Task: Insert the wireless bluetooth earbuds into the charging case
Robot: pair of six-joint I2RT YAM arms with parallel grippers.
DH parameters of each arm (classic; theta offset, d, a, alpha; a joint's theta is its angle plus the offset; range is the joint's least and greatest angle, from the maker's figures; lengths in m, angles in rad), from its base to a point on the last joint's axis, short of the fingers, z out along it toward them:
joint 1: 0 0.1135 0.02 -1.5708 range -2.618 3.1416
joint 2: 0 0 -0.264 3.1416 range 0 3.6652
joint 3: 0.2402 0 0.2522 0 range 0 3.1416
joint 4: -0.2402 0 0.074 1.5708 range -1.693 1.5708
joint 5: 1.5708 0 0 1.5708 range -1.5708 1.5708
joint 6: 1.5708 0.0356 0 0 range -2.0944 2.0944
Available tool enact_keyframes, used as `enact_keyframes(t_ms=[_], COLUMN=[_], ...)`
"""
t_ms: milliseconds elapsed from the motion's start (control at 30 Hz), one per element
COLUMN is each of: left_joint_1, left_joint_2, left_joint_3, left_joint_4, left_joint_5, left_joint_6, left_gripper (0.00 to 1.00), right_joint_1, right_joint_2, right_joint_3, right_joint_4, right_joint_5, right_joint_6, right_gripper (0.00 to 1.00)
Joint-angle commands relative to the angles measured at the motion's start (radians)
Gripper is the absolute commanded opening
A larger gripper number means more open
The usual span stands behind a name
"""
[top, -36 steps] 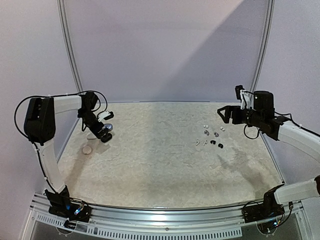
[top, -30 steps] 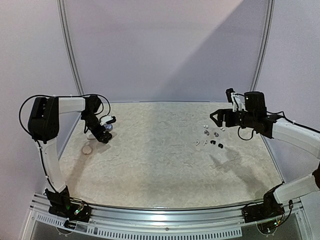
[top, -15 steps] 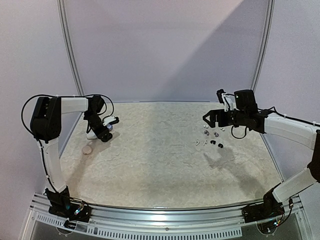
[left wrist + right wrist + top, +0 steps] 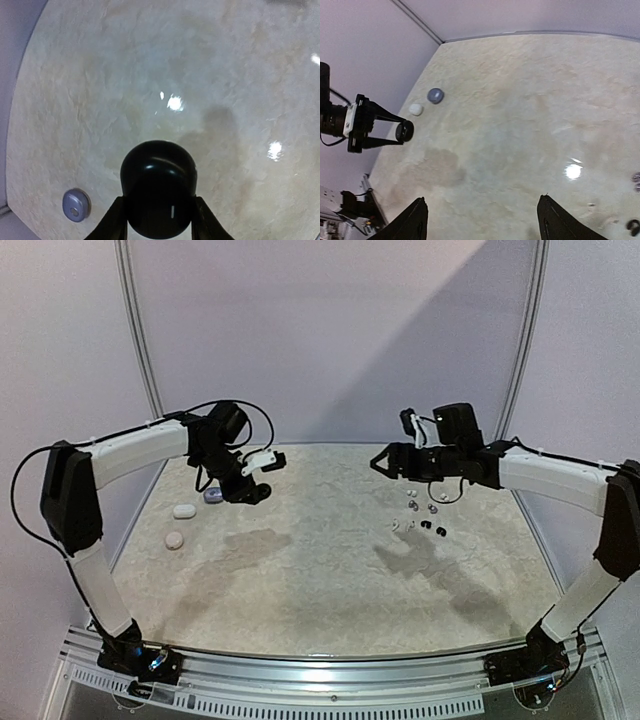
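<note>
the left gripper is clenched on a round black charging case, its two fingers pressing the case from either side; it hangs clear of the table over the far left part, casting a shadow on the surface nearer the middle

three other cases lie on the table by the left edge, apart from each other: a blue-grey case nearest the far left corner, a white case just nearer along that edge, and a pinkish case nearer again

the wireless bluetooth earbuds lie loose in a small scatter on the far right part of the table, well apart from the cases: white ones at the far and left sides of the scatter, two silvery-grey ones in the middle, two black ones at its near side

the right gripper hovers above the table just left of the scatter, towards the far edge, jaws spread and grasping nothing
</note>
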Motion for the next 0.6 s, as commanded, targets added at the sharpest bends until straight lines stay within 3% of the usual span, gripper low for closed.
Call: enact_keyframes(t_ms=[0, 100, 333, 567], left_joint_1=[-0.101, -0.154, -0.224, -0.232], left_joint_2=[-0.059, -0.064, -0.062, -0.055], left_joint_3=[0.049, 0.072, 0.084, 0.105], left_joint_4=[-0.072, -0.114, -0.137, -0.138], left_joint_5=[-0.016, -0.028, -0.075, -0.075], left_joint_6=[0.037, 0.034, 0.036, 0.028], left_gripper=[0.00, 0.00, 0.00, 0.00], right_joint_1=[0.085, 0.120, 0.202, 0.216], right_joint_2=[0.155, 0.255, 0.432, 0.527], right_joint_3=[0.086, 0.129, 0.237, 0.258], right_joint_4=[0.144, 0.304, 0.498, 0.578], right_joint_5=[-0.219, -0.324, -0.438, -0.460], right_joint_6=[0.191, 0.315, 0.455, 0.555], right_gripper=[0.72, 0.67, 0.68, 0.66])
